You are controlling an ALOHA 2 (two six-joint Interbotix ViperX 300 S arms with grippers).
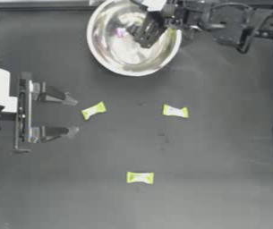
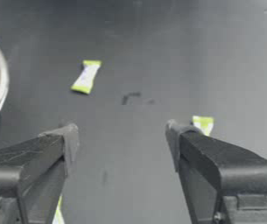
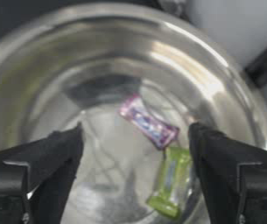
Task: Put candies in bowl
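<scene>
- Candies are split between two places: a pink-purple candy and a yellow-green candy already lie inside the bowl, touching end to end as far as the right wrist view shows.
- Three more yellow-green ones lie on the table outside the bowl: a near candy and a middle candy below the bowl, and a far candy well apart from it.
- Right gripper hangs over the inside of the bowl, jaws spread and empty, so its load looks released.
- Left gripper sits high over the table, well apart from the bowl, jaws wide and holding nothing; the near candy lies just beyond its fingertips.
- My guess on handling: each sweet is light, with a firm middle and crinkly, slippery twisted ends. Pinching across the white middle should hold best; the ends would likely crumple or slide out.
</scene>
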